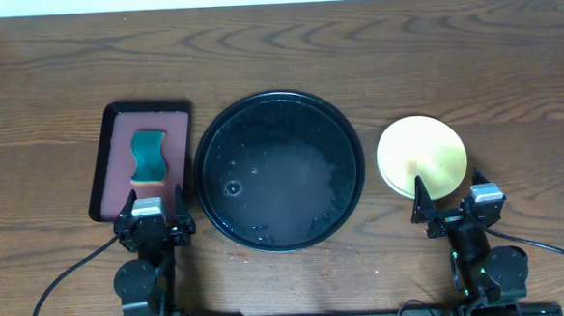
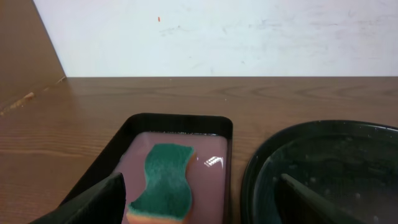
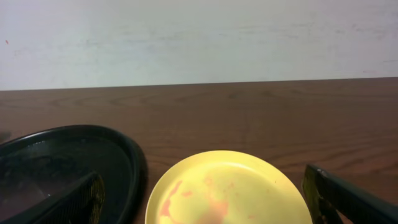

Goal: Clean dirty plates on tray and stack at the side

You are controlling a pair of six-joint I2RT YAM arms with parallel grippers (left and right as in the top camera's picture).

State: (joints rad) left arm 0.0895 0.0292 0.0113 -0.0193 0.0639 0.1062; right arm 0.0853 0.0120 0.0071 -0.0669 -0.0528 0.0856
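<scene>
The pale yellow plate (image 1: 421, 154) lies on the table to the right of the round black tray (image 1: 349, 145). In the right wrist view the plate (image 3: 236, 186) shows faint red smears. A paler rim peeks out under its left edge; no blue-green plates are in view. The tray (image 3: 134, 162) holds only water and bubbles, and it also shows in the left wrist view (image 2: 261, 162). My right gripper (image 1: 450, 194) (image 3: 205, 199) is open and empty just in front of the yellow plate. My left gripper (image 1: 155, 199) (image 2: 202, 200) is open and empty near the front left of the tray.
A black rectangular tray (image 1: 108, 157) (image 2: 180, 121) with pinkish liquid and a green sponge (image 1: 148, 155) (image 2: 166, 180) sits left of the round black tray, just ahead of my left gripper. A wall runs along the table's far edge.
</scene>
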